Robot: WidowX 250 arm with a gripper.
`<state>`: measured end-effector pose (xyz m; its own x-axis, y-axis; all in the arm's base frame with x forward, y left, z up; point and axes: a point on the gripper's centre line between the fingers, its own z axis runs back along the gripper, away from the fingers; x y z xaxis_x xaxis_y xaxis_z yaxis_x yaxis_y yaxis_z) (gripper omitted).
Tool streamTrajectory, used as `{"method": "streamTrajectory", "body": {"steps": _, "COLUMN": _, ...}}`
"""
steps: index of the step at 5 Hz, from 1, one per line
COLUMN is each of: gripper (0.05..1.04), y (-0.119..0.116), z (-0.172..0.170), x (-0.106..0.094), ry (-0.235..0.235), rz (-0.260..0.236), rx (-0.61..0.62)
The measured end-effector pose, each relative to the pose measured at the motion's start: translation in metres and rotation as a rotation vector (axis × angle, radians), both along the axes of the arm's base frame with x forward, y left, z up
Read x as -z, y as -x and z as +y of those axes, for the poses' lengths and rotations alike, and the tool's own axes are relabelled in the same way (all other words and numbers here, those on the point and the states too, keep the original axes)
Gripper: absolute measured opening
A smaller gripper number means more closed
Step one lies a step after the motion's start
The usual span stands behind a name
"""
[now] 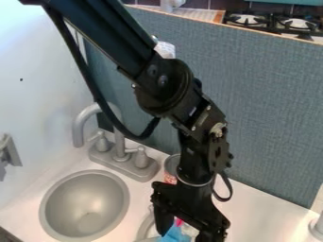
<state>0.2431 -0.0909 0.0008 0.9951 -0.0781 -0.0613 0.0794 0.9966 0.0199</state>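
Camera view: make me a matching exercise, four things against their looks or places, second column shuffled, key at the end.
1. Gripper
2. Faucet
3. Sink basin
4. Stove burners

A. Round and gray, set in the white counter
B. Near the bottom edge, by a bright blue item
C. Upper right, beyond the blue-gray panel
D. Gray with a curved spout

Pairs: 1-B, 2-D, 3-A, 4-C

There are one robot arm [165, 80], one gripper [183, 234], one round sink [85, 203], one faucet [79, 128] and two faucet handles [142, 159]. Also in sight are two stove burners [298, 23], one upright panel [259, 94], one can [171, 165], one blue item [174, 236], and one small pink item [179, 221].
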Motion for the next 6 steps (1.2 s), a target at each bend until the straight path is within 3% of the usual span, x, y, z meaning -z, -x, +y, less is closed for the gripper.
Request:
{"method": "streamTrajectory", "body": {"steps": 1, "gripper": 0.999, "y": 0.003, "z": 0.001, "x": 0.007, "ry": -0.010, "rz": 0.024, "rx": -0.003}}
{"method": "streamTrajectory", "body": {"steps": 2, "gripper": 0.999, "y": -0.002, "z": -0.013, "x": 0.006, "ry": 0.004, "rz": -0.019, "rx": 0.016}}
{"method": "streamTrajectory", "body": {"steps": 3, "gripper": 0.999, "y": -0.010, "z": -0.046, "x": 0.005, "ry": 0.076, "rz": -0.072, "rx": 0.071}}
{"method": "streamTrajectory", "body": {"steps": 4, "gripper": 0.999, "y": -0.020, "z": -0.068, "x": 0.013, "ry": 0.131, "rz": -0.073, "rx": 0.125}}
{"method": "streamTrajectory", "body": {"steps": 6, "gripper": 0.999, "y": -0.043, "z": -0.104, "x": 0.030, "ry": 0.165, "rz": -0.111, "rx": 0.241}}
